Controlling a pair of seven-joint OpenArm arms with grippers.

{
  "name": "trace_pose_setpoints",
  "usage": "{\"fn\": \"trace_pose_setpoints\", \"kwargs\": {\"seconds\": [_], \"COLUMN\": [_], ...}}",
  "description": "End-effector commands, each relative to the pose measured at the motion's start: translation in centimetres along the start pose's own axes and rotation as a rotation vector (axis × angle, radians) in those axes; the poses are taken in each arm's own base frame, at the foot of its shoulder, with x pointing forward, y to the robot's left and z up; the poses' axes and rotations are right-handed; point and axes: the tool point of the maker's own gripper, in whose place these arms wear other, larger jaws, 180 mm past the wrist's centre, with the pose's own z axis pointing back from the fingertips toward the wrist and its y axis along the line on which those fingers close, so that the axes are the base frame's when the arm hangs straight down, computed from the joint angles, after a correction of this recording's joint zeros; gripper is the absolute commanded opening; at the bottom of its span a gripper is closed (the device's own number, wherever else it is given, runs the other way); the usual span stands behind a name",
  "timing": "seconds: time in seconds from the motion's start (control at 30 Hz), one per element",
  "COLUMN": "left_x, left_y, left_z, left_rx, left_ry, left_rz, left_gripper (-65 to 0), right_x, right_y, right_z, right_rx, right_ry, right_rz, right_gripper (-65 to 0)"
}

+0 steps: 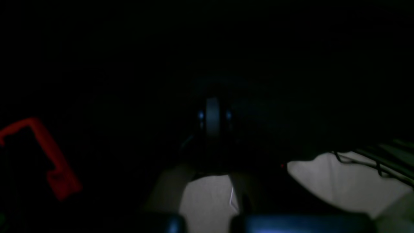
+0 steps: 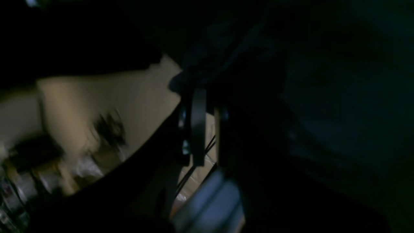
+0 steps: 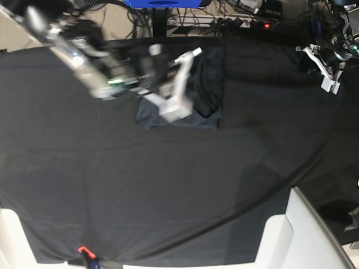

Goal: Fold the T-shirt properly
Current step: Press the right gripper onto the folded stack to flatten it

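Note:
The dark slate-grey T-shirt (image 3: 205, 92) lies bunched into a rough rectangle at the back middle of the black tablecloth (image 3: 168, 185). My right gripper (image 3: 178, 84) hangs over its left part, blurred by motion. In the right wrist view the right gripper (image 2: 207, 94) has bluish T-shirt fabric (image 2: 223, 51) gathered at its tips and appears shut on it. My left gripper (image 3: 322, 67) is parked at the table's back right corner, well away from the shirt. In the very dark left wrist view the left gripper (image 1: 212, 108) has its fingers pressed together, holding nothing.
A red clamp (image 3: 82, 249) grips the cloth at the front left edge; a red clamp (image 1: 48, 155) also shows in the left wrist view. White furniture (image 3: 291, 235) juts in at the front right. Cables and a power strip (image 3: 247, 22) lie behind the table.

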Motion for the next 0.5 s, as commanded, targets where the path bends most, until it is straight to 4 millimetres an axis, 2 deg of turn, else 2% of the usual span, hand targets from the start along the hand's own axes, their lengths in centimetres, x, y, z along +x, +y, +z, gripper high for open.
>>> {"fn": "trace_pose_setpoints", "kwargs": {"seconds": [0.0,0.07,0.2,0.27,0.47], "left_x": [-2.9,-2.4,-1.7,-1.6,-1.6], "left_y": [0.4,-1.5,-4.2,-4.6,-4.3], "left_z": [0.5,0.2,-0.2,-0.4,-0.3], "left_rx": [0.027,0.002,-0.041,-0.052,-0.044], "left_ry": [0.13,0.112,0.086,0.086,0.086], "left_rz": [-0.041,-0.066,-0.109,-0.11,-0.108], "left_gripper": [-65.0,-65.0,-65.0,-65.0,-65.0], "right_x": [1.0,1.3,1.8,2.1,1.1], "right_y": [-0.9,-0.8,-2.8,-3.3,-4.6], "right_z": [0.3,-0.4,-1.3,-1.8,-2.4], "right_rx": [-0.028,-0.031,-0.076,-0.087,-0.112], "right_ry": [-0.022,-0.012,0.011,0.022,0.058], "right_rz": [0.009,0.0,-0.021,-0.032,-0.062], "right_gripper": [-60.8,-60.8,-60.8,-60.8,-60.8]}}
